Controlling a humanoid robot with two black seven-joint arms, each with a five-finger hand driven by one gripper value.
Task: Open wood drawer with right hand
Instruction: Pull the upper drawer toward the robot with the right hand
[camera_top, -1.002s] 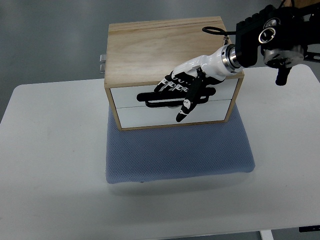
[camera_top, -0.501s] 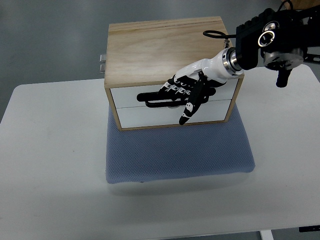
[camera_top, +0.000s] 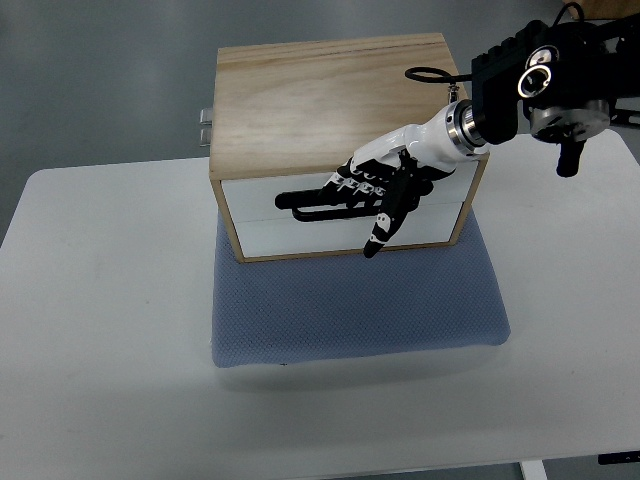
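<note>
A wooden drawer box (camera_top: 320, 95) with two white drawer fronts stands on a blue mat (camera_top: 355, 305). A black bar handle (camera_top: 310, 203) runs across the upper drawer front (camera_top: 250, 195). My right hand (camera_top: 375, 190), white with black fingers, comes in from the upper right and lies over the handle's right half. Its fingers curl around the bar while the thumb points down over the lower drawer front (camera_top: 300, 232). Both drawers sit flush or nearly flush with the box. The left arm does not show.
The mat lies on a white table (camera_top: 100, 330). A small metal hinge or latch (camera_top: 205, 125) sticks out at the box's left rear. Grey floor lies beyond the table's far edge.
The right hand has shifted slightly right and down along the handle, and the fingers are curled around it about as much as before. The drawer front has barely moved.
</note>
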